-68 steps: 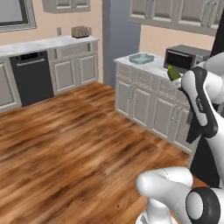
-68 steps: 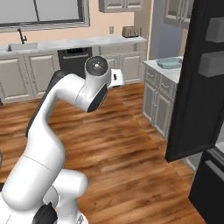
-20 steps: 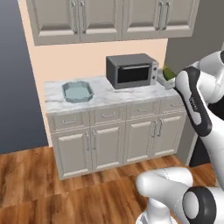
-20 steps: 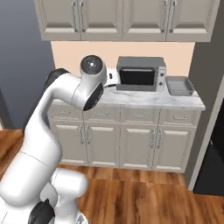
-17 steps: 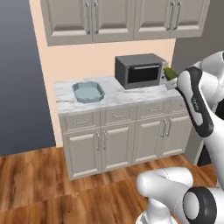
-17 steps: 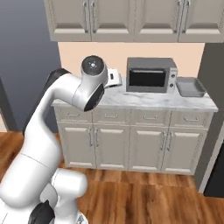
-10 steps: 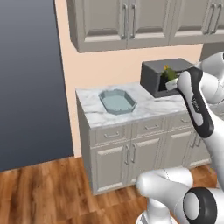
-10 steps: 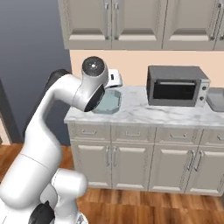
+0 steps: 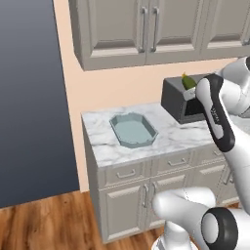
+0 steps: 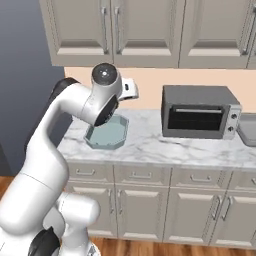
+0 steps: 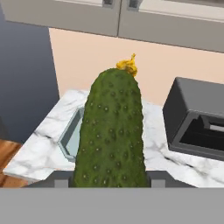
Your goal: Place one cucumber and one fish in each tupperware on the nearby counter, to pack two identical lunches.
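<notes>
Gripper (image 11: pixel 109 181) clamped on the cucumber (image 11: pixel 111 131), held upright with its yellow tip at 12 o'clock, above the marbled counter (image 9: pixel 171 141), with the pale teal tupperware (image 9: pixel 133 130) lying empty at 9 o'clock of the toaster oven (image 10: pixel 199 112).

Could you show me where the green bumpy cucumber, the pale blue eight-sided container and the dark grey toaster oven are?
Green bumpy cucumber (image 11: pixel 111 131), hand view, middle of its body.
Pale blue eight-sided container (image 9: pixel 133 130), left base view, its floor.
Dark grey toaster oven (image 10: pixel 199 112), right base view, its door.
</notes>
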Robot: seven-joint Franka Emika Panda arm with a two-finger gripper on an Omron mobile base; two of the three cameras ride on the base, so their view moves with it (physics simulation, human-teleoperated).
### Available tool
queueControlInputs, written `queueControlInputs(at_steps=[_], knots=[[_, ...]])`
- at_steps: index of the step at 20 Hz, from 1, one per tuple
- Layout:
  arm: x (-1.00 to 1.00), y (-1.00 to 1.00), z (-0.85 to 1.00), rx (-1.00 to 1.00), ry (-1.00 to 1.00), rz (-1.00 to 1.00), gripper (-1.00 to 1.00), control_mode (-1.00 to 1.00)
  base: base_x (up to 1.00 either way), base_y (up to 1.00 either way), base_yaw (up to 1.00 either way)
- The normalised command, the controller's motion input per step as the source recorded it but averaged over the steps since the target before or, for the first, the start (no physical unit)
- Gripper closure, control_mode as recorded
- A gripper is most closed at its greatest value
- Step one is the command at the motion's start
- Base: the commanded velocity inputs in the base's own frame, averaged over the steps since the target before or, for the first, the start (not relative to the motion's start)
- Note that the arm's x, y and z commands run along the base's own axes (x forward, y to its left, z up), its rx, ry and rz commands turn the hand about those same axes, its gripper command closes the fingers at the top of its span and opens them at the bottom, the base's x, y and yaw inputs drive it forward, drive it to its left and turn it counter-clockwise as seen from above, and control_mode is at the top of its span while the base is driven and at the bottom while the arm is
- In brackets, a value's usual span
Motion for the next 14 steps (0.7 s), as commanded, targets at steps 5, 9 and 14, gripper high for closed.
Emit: queueControlInputs(at_steps=[5,9,14], knots=[[0.0,0.0,0.0,0.0,0.0,0.0,1.0,1.0,0.61,-0.38,0.01],[0.0,0.0,0.0,0.0,0.0,0.0,1.0,1.0,0.48,0.02,0.0],[-0.04,0.13,-0.6,0.0,0.07,0.02,1.0,-1.0,0.07,0.02,0.0]])
